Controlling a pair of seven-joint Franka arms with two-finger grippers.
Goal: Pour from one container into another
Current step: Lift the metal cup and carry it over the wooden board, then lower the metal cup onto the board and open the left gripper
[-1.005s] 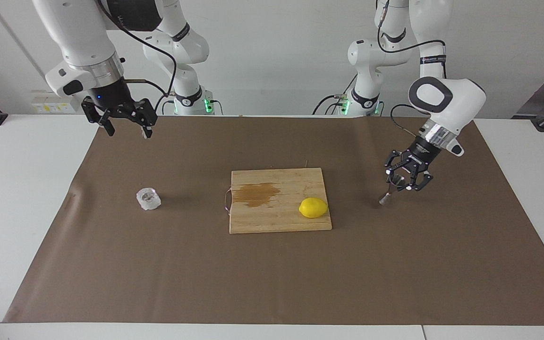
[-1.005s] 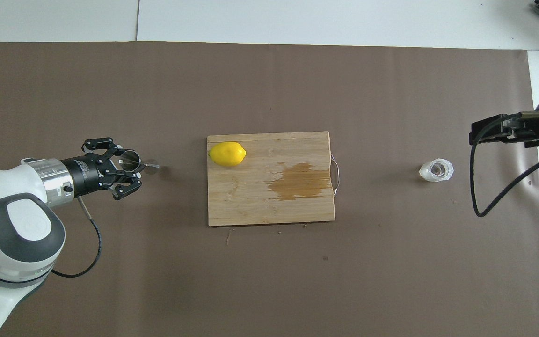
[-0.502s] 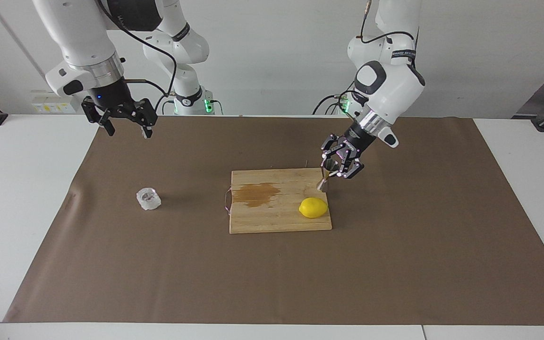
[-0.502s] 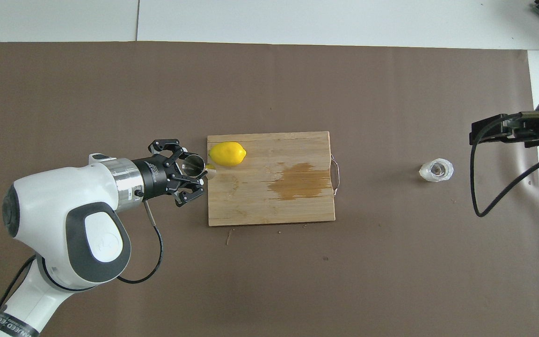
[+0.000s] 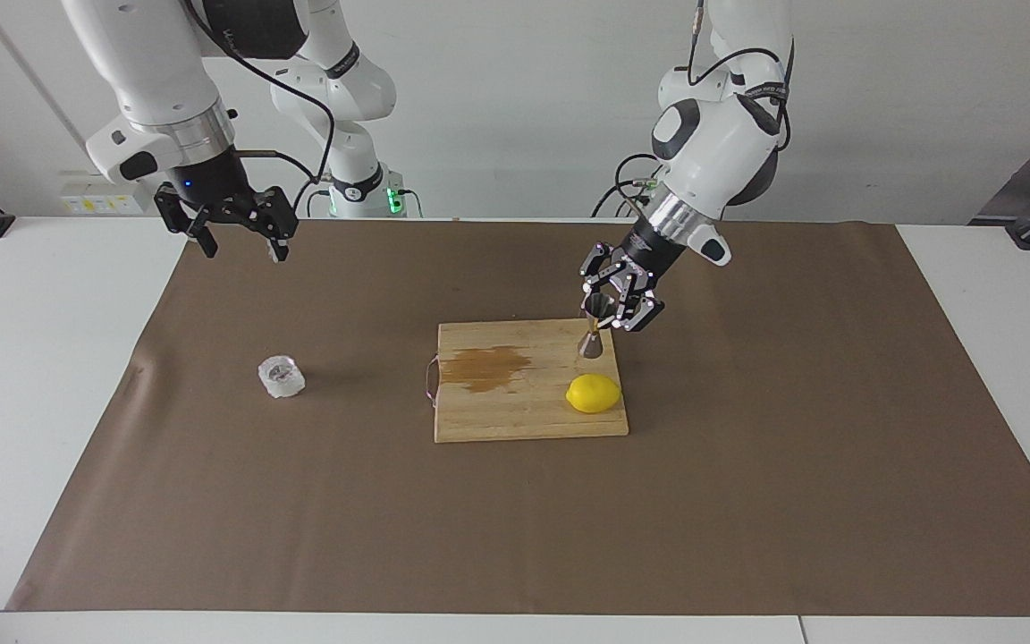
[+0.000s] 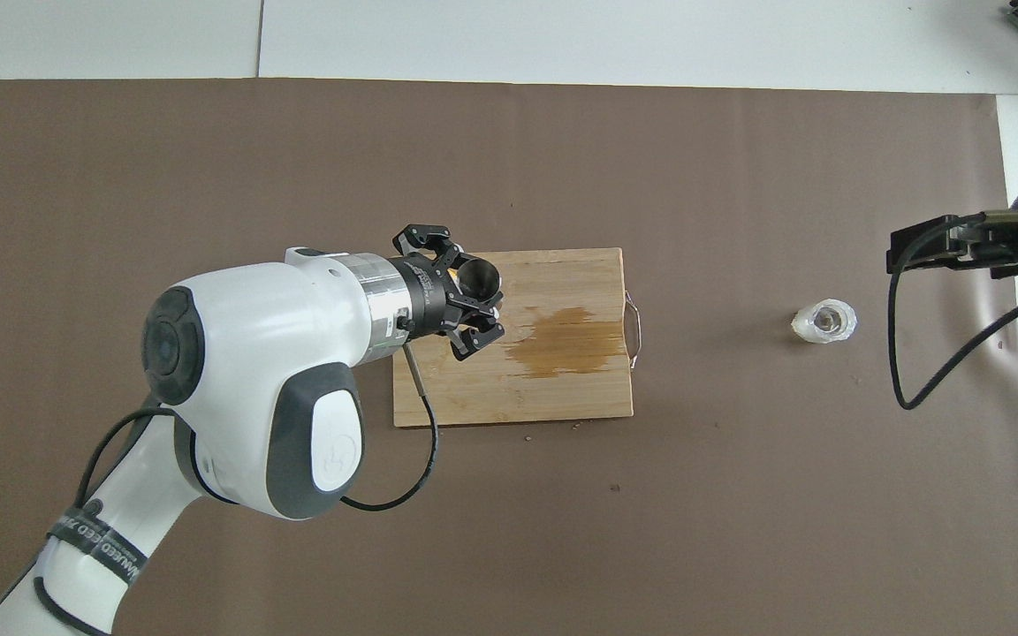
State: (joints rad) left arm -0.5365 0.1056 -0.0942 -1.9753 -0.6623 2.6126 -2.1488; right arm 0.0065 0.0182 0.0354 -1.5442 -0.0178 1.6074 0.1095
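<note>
Left gripper clamps the metal jigger in the air over the cutting board; right gripper waits, fingers apart, while the glass cup sits untouched on the mat toward the right arm's end, nothing poured yet

On my feed: surface white, covered by a plain brown mat. Cutting board light wood, striped grain, with a darker amber-brown stain. Lemon bright yellow. Jigger silver metal. Glass cup clear, whitish, faceted. Both arms white with dark grey patches; left end effector and right end effector black.
</note>
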